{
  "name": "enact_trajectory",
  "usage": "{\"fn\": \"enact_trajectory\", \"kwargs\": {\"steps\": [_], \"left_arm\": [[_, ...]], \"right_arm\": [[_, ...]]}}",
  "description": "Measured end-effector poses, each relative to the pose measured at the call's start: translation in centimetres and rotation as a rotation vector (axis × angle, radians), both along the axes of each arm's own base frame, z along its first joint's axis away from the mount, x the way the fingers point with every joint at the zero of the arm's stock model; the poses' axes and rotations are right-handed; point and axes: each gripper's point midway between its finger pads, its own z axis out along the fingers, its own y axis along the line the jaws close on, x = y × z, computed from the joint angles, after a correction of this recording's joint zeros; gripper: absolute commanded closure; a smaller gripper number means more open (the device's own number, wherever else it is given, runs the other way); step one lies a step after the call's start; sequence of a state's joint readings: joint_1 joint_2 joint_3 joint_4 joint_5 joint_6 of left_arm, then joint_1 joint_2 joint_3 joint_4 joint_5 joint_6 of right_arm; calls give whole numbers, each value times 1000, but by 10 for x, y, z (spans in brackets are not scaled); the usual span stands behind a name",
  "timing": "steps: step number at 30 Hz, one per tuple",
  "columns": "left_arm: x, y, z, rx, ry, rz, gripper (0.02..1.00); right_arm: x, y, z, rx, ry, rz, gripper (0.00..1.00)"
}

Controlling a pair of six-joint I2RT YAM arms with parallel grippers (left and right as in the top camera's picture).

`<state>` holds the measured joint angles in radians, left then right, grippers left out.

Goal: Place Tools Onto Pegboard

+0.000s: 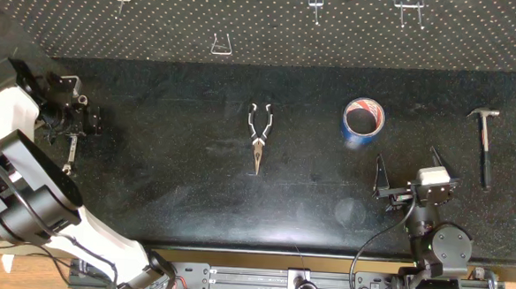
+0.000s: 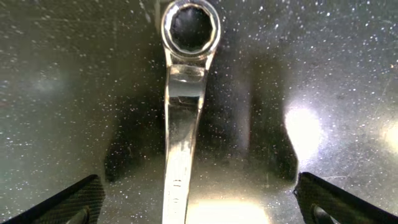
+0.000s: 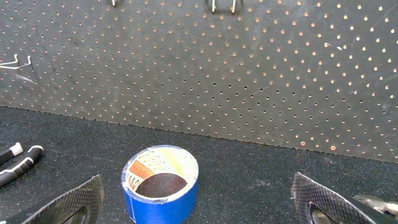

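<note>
Straddling a shiny ring-ended wrench [image 2: 183, 124], left tool [image 2: 199, 202] gapes; right tool [image 3: 196, 193] gapes too.

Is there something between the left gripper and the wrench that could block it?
Nothing visible does. The wrench lies uncovered on the black mat, and the open left gripper is straight over it.

No legible text: only an unreadable stamp on the wrench [image 2: 183, 124], blurred print inside the tape roll [image 3: 160, 183].

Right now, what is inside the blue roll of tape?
The tape roll lies flat; through its hole only the dark table shows, ringed by a printed inner core. Its near inside wall is hidden by the rim.
</note>
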<state>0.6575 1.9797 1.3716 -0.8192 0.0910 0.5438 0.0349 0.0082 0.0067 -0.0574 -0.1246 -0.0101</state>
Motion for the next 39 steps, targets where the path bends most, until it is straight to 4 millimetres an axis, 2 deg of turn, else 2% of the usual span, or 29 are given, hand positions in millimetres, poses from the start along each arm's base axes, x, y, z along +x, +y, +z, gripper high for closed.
{"fn": "enact_trajectory", "kwargs": {"steps": [20,38,39], "left_arm": [[8,-3,1,-21,-39,-6,25],[4,3,-4,6,-5,-4,23],[4,3,-4,6,-5,-4,95]], "right_arm": [[0,0,0,0,0,0,20],[0,0,0,0,0,0,20],[0,0,0,0,0,0,20]]}}
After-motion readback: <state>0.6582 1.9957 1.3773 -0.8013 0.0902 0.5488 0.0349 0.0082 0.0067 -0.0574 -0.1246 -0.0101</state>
